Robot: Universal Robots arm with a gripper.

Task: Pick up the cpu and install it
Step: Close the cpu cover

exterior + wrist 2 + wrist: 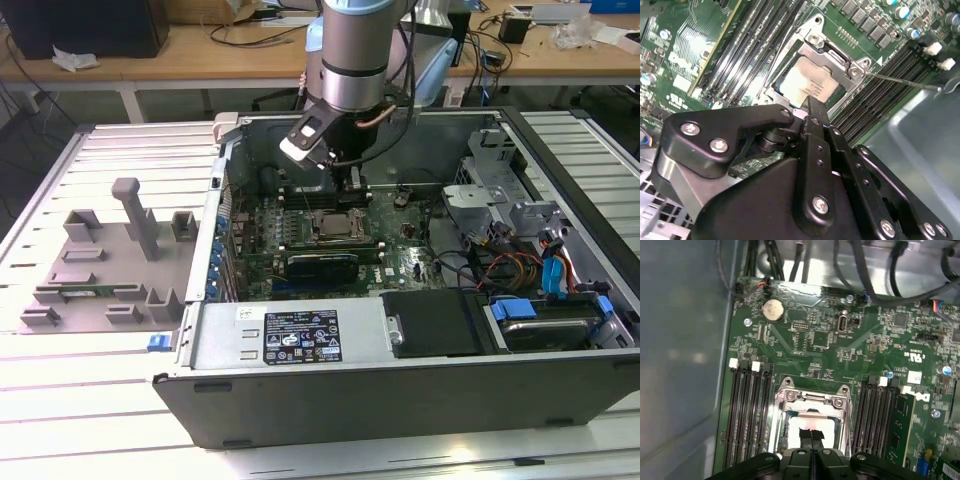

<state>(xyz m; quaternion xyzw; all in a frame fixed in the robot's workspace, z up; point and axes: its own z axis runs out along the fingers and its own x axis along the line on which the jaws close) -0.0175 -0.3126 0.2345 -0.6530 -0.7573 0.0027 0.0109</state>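
Nearest the wrist cameras is the gripper [812, 106]; its two black fingers are pressed together into one thin blade with no gap between them, and nothing is clamped in them; the tip hangs right over the cpu [807, 85], though I cannot tell whether it touches the metal.

The cpu lies flat, pale top up, inside the socket frame [832, 54] on the motherboard [815, 335]; it looks level and square to the frame, so I judge the placing done and the step in hand to be seating the chip.

To do this well, I would keep the fingers upright and centred on the lid; any pressure should be light and straight down, with no sideways drag, since the contacts below would bend easily; the chip's edges should sit evenly all round the frame; the tip should also keep clear of the thin wire lever [900, 80] beside the socket.

Black memory slots [760, 45] flank the socket on both sides; a coin cell [773, 310] sits farther along the board.

In the exterior view the arm [350, 50] reaches down from the upper middle into the open case [300, 400]; a grey fixture tray [100, 260] rests on the slatted table [60, 420] at the exterior view's left, right beside the case.
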